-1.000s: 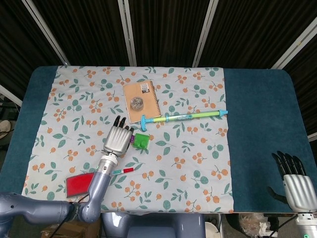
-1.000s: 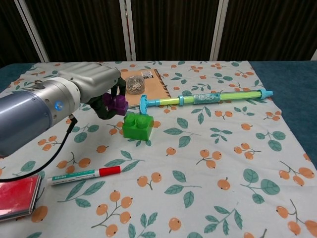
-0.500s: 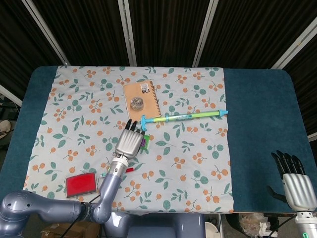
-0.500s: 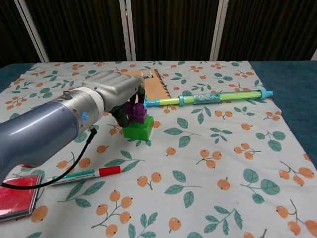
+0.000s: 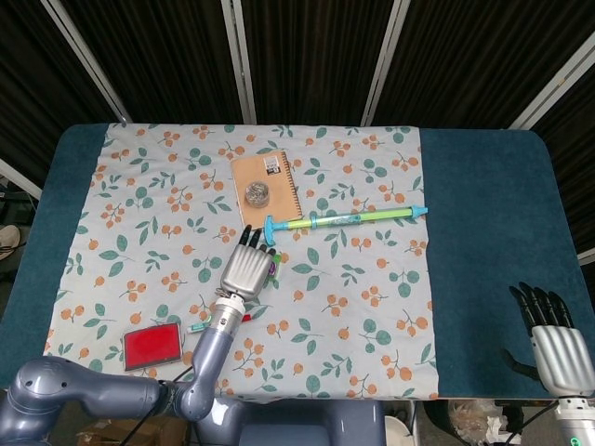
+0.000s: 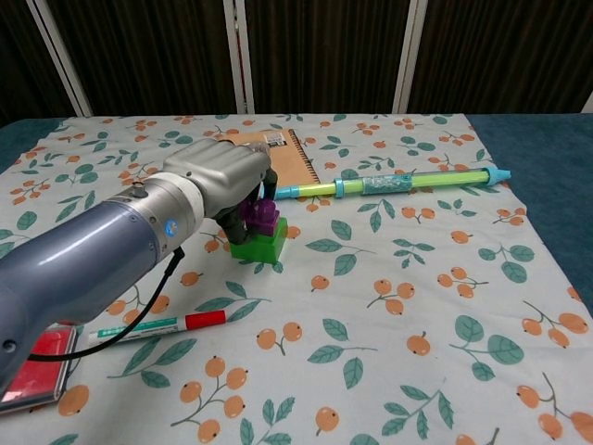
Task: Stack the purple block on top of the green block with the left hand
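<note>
We are stacking blocks at frame centre-left.
Our left hand (image 6: 218, 181) is gripping the purple block (image 6: 261, 212), resting on the green block (image 6: 259, 242).

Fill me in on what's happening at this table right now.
The robot's left hand holds the purple block right on top of the green block, fingers around it. Whether it is seated, I cannot tell. The right hand rests idle at the table's far right, holding nothing.
</note>
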Tool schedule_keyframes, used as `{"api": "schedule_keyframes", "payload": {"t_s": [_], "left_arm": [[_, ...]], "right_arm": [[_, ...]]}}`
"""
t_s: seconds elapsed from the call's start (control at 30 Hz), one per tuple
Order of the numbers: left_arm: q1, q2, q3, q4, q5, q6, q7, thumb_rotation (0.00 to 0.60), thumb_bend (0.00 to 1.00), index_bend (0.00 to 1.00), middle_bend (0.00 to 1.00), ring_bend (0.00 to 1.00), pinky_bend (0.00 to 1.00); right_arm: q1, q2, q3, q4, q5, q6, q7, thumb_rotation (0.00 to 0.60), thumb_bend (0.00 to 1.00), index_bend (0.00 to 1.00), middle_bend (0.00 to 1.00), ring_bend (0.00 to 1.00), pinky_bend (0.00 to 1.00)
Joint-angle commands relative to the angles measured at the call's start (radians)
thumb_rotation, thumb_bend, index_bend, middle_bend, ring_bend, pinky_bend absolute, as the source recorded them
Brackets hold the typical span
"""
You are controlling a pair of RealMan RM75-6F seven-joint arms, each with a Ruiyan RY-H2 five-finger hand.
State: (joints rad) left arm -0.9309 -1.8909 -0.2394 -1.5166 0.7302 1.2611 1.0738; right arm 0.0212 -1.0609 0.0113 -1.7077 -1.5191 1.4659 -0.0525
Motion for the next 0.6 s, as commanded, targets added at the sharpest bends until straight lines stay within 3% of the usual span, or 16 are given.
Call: {"api": "schedule_keyframes", "payload": {"t_s": [0.03, 0.3, 0.6], "left_arm": [[-0.003, -0.008, 0.001, 0.013, 0.003, -0.005, -0.005, 0.600, 0.48, 0.42, 0.40, 0.10, 0.08], [-0.005, -0.023, 0.007, 0.051, 0.008, -0.012, -0.015, 0.600, 0.48, 0.42, 0.40, 0.10, 0.08], [0.022, -0.042, 0.054, 0.123, 0.042, -0.031, -0.060, 0.600, 0.48, 0.42, 0.39, 0.10, 0.08]], "right_arm": [[0.001, 0.001, 0.000, -0.001, 0.000, -0.001, 0.001, 0.600, 0.22, 0.00, 0.06, 0.00, 0.00], [0.002, 0.001, 0.002, 0.002, 0.006, -0.004, 0.008, 0.600, 0.22, 0.00, 0.06, 0.00, 0.00], [0.002, 0.001, 0.000, 0.004, 0.006, -0.007, 0.010, 0.600, 0.22, 0.00, 0.06, 0.00, 0.00]]}}
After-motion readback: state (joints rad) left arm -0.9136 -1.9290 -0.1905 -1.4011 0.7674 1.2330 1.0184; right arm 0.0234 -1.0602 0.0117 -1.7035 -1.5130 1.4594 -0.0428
